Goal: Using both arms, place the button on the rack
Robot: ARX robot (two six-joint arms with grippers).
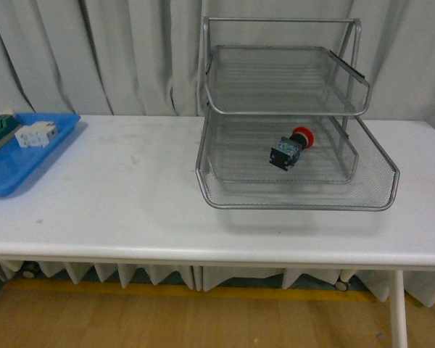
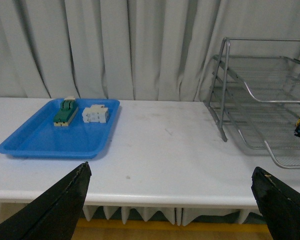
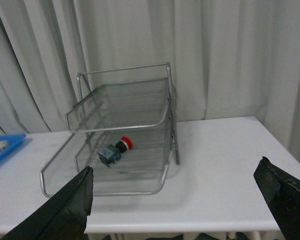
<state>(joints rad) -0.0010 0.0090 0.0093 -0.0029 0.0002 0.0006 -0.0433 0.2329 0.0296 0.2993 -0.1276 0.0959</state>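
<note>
Left fingers (image 2: 60, 212): two dark, matte wedges, spread wide, gripping nothing. Right fingers (image 3: 65, 212): same blunt black shape, likewise parted wide and empty.

Button (image 1: 293, 148): round glossy red mushroom cap on a blocky blue-black body. Lies tipped on its side on fine mesh inside the rack (image 1: 297, 207), under the top tier. Hard to tell the middle tier from the bottom one here. Sits well ahead of the right fingers, within the span between them, touching neither. Sits far ahead of the left fingers too, off toward the robot's right, only just in view from that wrist.

Rack: silver wire mesh in two stepped trays, rims of thin bent rod, tubular frame at the back. Stands on a smooth white table (image 1: 130, 210) with a few faint scuffs.

Ahead of the left fingers, toward the robot's left: shallow blue plastic tray (image 2: 50, 145) with rounded corners, holding a green-and-cream oblong switch (image 2: 65, 112) and, just beside it, a white blocky component (image 2: 95, 114). Behind everything, a pale pleated curtain (image 1: 116, 58).
</note>
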